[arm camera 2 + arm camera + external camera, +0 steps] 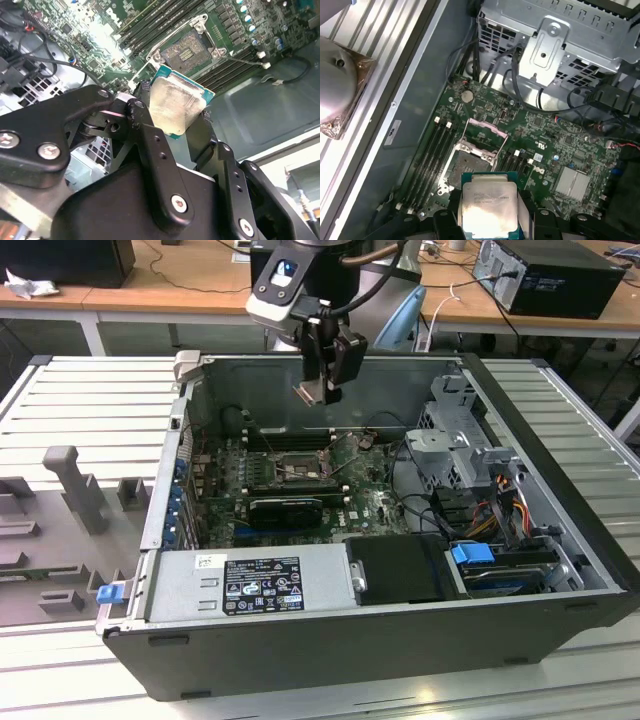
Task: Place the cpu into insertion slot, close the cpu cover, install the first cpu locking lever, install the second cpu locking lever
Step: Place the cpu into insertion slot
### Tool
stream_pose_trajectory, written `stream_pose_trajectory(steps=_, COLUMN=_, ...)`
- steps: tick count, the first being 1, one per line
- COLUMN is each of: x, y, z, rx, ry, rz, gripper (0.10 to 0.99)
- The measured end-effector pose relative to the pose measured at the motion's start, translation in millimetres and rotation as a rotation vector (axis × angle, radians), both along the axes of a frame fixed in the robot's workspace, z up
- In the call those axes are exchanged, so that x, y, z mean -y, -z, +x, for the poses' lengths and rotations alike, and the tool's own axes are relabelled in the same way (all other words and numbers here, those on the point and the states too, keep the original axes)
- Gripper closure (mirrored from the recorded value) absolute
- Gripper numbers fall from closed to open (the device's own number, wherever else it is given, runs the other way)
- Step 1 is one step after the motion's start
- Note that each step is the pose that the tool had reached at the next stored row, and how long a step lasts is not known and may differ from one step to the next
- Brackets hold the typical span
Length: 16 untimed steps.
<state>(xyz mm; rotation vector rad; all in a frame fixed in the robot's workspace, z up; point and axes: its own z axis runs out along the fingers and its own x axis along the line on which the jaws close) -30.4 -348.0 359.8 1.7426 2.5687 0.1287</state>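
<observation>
Pincer (322,390) clamped on the cpu (177,107)
Cpu held by opposite edges, suspended above the uncovered insertion slot (470,165) inside the computer case (560,490).

Exterior view: elevated, oblique, down into computer case (330,635); arm (330,260) at 12 o'clock. Both wrist views: close, past cpu (176,107) (487,202), sharing insertion slot (192,50) (470,162).
</observation>
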Motion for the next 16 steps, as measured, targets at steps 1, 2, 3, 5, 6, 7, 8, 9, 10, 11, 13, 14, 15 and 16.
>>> stream_pose_trajectory(steps=1, x=0.0, y=0.2, z=0.0, rx=0.0, ry=0.017, rz=0.0, gripper=0.557)
stream_pose_trajectory(steps=2, x=0.0, y=0.3, z=0.0, rx=0.0, ry=0.032, rz=0.0, gripper=0.557)
stream_pose_trajectory(steps=3, x=0.0, y=0.4, z=0.0, rx=0.0, ry=0.044, rz=0.0, gripper=0.557)
stream_pose_trajectory(steps=5, x=0.0, y=0.6, z=0.0, rx=0.0, ry=0.075, rz=0.0, gripper=0.557)
stream_pose_trajectory(steps=6, x=0.0, y=0.7, z=0.0, rx=0.0, ry=0.086, rz=0.0, gripper=0.557)
stream_pose_trajectory(steps=7, x=0.0, y=0.8, z=0.0, rx=0.0, ry=0.103, rz=0.0, gripper=0.557)
stream_pose_trajectory(steps=8, x=0.0, y=1.0, z=0.0, rx=0.0, ry=0.124, rz=0.0, gripper=0.557)
stream_pose_trajectory(steps=9, x=0.0, y=1.1, z=0.0, rx=0.0, ry=0.137, rz=0.0, gripper=0.557)
stream_pose_trajectory(steps=10, x=0.0, y=1.2, z=0.0, rx=0.0, ry=0.148, rz=0.0, gripper=0.557)
stream_pose_trajectory(steps=11, x=0.0, y=1.3, z=0.0, rx=0.0, ry=0.166, rz=0.0, gripper=0.557)
stream_pose_trajectory(steps=13, x=0.0, y=1.5, z=0.0, rx=0.0, ry=0.199, rz=0.0, gripper=0.557)
stream_pose_trajectory(steps=14, x=0.0, y=1.6, z=0.0, rx=-0.0001, ry=0.214, rz=0.0, gripper=0.557)
stream_pose_trajectory(steps=15, x=0.0, y=1.7, z=0.0, rx=0.0, ry=0.242, rz=0.0, gripper=0.557)
stream_pose_trajectory(steps=16, x=0.0, y=1.9, z=0.0, rx=0.0, ry=0.281, rz=0.0, gripper=0.557)
